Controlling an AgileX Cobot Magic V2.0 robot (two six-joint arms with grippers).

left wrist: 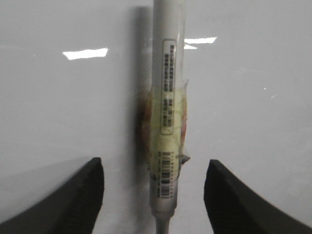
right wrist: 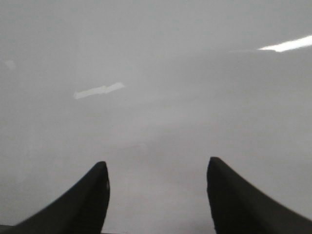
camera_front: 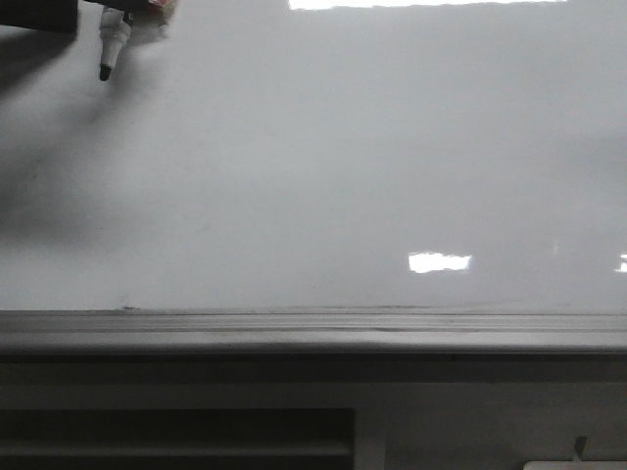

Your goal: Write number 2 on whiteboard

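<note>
Between the left gripper (left wrist: 156, 195) fingers (left wrist: 85, 195): marker pen (left wrist: 167, 107), long axis running straight out from the wrist, taped mid-barrel. Barcode label, print too small to read. Fingers spread wide, not touching the barrel; can't tell what holds it. Front view: black tip (camera_front: 104, 71) points down over the whiteboard (camera_front: 323, 176). Right gripper (right wrist: 157, 195) wide open, nothing between its fingers. No stroke visible.

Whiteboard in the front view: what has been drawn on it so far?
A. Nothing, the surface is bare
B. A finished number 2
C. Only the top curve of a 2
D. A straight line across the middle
A. The whiteboard shows only glare patches and shadow, no black stroke, and the marker pen sits at its upper left corner with its black tip over bare surface.
</note>
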